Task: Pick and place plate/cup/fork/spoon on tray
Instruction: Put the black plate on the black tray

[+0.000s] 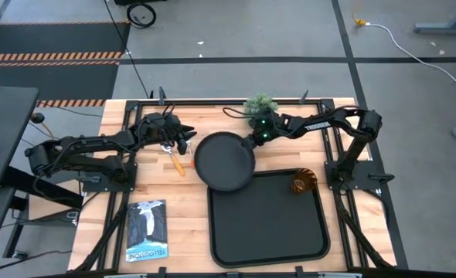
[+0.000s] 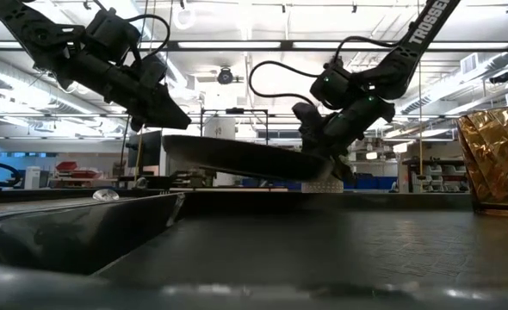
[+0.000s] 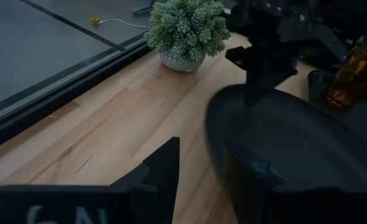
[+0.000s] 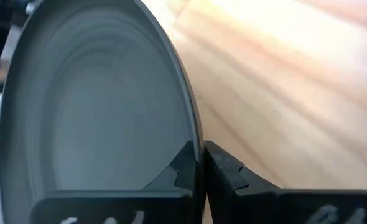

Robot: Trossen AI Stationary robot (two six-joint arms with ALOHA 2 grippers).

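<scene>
The right gripper (image 4: 199,163) has its jaws pinched shut on the raised rim of the round matte black plate (image 1: 224,160), one finger inside the rim and one outside. In the low view the plate (image 2: 237,158) hangs clear of the table, tilted slightly, with open air beneath it. From above, its near edge overlaps the far-left corner of the large black rectangular tray (image 1: 267,243), while most of it is still over bare wood.

The left gripper (image 1: 183,137) hovers just beside the plate's left edge, jaws parted and holding nothing; in the left wrist view its fingers (image 3: 165,171) straddle open air next to the plate's rim.

Under the left gripper, on the light wooden table (image 1: 151,185), lie two orange-handled utensils (image 1: 178,162), a spoon and a fork. One small amber translucent cup (image 1: 303,182) sits inside the tray close to its far-right corner, near the rim. The rest of the tray floor is bare, leaving wide room for setting things down.

One small potted green succulent (image 1: 260,104) stands at the table's far edge, just behind the right wrist. One printed booklet (image 1: 147,229) lies at the near-left, well apart from the tray.
</scene>
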